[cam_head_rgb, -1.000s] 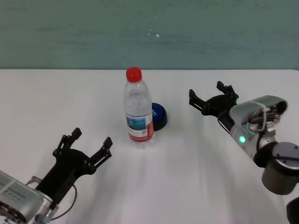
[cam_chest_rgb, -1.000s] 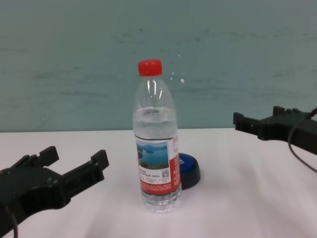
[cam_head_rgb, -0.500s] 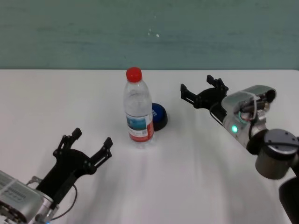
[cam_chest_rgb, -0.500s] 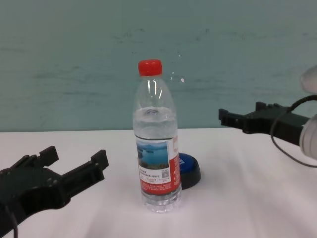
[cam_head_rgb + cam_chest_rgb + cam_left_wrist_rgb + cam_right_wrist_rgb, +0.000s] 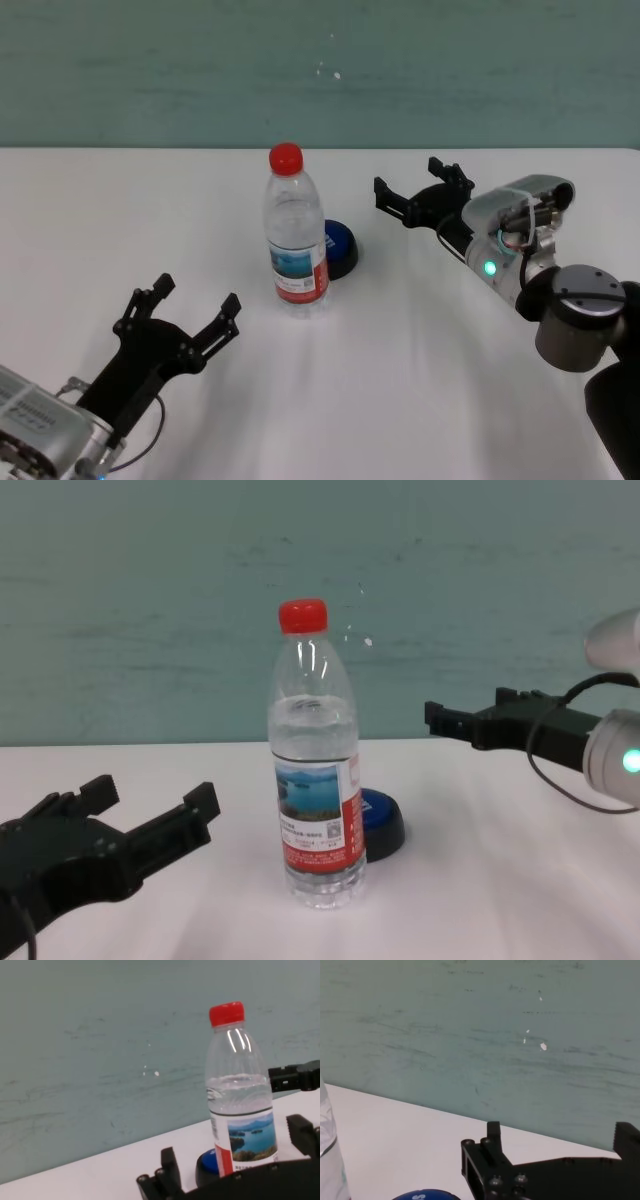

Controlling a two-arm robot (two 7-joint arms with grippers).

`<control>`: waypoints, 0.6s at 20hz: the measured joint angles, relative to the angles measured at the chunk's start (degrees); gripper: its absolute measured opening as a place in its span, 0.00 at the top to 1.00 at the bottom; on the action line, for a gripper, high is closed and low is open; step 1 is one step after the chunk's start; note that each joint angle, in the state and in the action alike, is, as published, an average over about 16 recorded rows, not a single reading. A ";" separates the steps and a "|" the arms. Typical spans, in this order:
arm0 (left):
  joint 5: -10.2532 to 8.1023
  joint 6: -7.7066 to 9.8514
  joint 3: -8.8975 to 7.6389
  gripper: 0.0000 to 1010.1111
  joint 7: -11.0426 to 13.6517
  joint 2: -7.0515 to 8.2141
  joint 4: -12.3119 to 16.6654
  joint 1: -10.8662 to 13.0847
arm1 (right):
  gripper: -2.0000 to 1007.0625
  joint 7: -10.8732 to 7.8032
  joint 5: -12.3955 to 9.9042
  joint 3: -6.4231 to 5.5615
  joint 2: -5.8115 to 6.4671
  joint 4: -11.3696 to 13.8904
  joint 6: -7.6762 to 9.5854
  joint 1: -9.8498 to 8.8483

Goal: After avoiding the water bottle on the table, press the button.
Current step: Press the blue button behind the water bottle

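The water bottle [image 5: 297, 240] stands upright mid-table, its red cap on; it also shows in the chest view as the water bottle [image 5: 315, 780]. Right behind it, on its right side, the blue button [image 5: 341, 247] lies partly hidden; the same button [image 5: 382, 820] peeks out low in the chest view. My right gripper [image 5: 408, 178] hovers open, to the right of the button and slightly beyond it, above the table, touching nothing. In the right wrist view the button [image 5: 425, 1195] lies at the bottom edge, left of one black finger [image 5: 492, 1140]. My left gripper [image 5: 196, 295] hovers open, near left of the bottle.
The white table [image 5: 420, 380] stretches wide around the bottle and button. A teal wall [image 5: 320, 70] rises behind its far edge. My right forearm [image 5: 520, 250] reaches in from the right side.
My right gripper has moved left, closer to the button and bottle, still open. The left arm, bottle and button have not moved.
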State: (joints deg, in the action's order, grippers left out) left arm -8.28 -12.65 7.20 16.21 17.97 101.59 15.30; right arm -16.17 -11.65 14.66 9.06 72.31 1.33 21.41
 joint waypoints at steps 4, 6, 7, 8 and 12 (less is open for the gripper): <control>0.00 0.00 0.00 0.00 0.00 0.00 0.00 0.00 | 0.00 -0.54 -0.33 0.54 -0.04 -1.80 -0.36 1.17; 0.00 0.00 0.00 0.00 0.00 0.00 0.00 0.00 | 0.00 -0.77 -0.48 0.78 -0.05 -2.63 -0.50 1.68; 0.00 0.00 0.00 0.00 0.00 0.00 0.00 0.00 | 0.00 -0.89 -0.56 0.90 -0.06 -3.04 -0.57 1.94; 0.00 0.00 0.00 0.00 0.00 0.00 0.00 0.00 | 0.00 -1.00 -0.63 1.02 -0.07 -3.43 -0.63 2.18; 0.00 0.00 0.00 0.00 0.00 0.00 0.00 0.00 | 0.00 -1.39 -0.81 1.49 -0.09 -4.99 -0.82 3.10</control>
State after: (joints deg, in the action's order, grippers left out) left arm -8.28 -12.65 7.20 16.21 17.97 101.59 15.30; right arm -17.56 -12.46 16.15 8.97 67.31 0.51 24.51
